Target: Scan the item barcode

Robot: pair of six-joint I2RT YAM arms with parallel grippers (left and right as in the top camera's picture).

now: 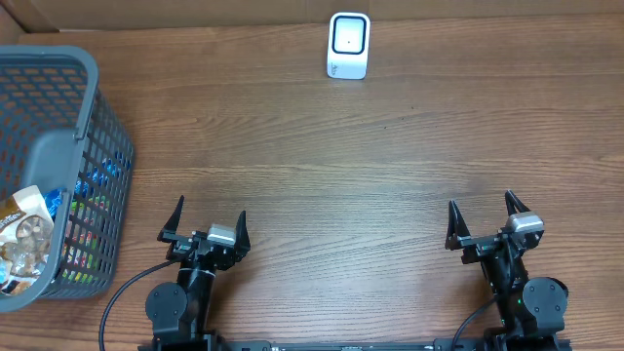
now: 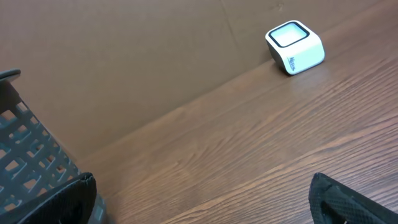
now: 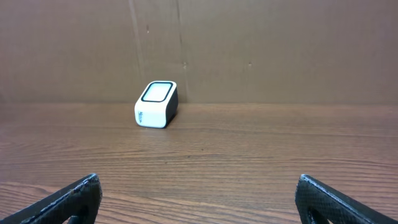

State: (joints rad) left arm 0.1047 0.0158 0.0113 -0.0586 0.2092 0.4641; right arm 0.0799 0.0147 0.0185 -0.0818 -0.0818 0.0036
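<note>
Since no item is lifted yet, the left tool [image 1: 211,209] and right tool [image 1: 481,201] sit fully open and empty. The scanner [image 1: 348,45] faces up, ready for a barcode, and packets [image 1: 24,229] wait in the basket [image 1: 49,54].

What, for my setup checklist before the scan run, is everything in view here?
scanner: one, white with a dark-rimmed face, far side of the table by the cardboard wall
basket: one, grey plastic mesh, left edge of the table
packaged items: several, exact count unclear, mixed colours, inside the basket
table: one, brown wood grain, under everything
cardboard wall: one, brown, behind the table
left claw: one, black, near edge on the left, open and empty
right claw: one, black, near edge on the right, open and empty
</note>
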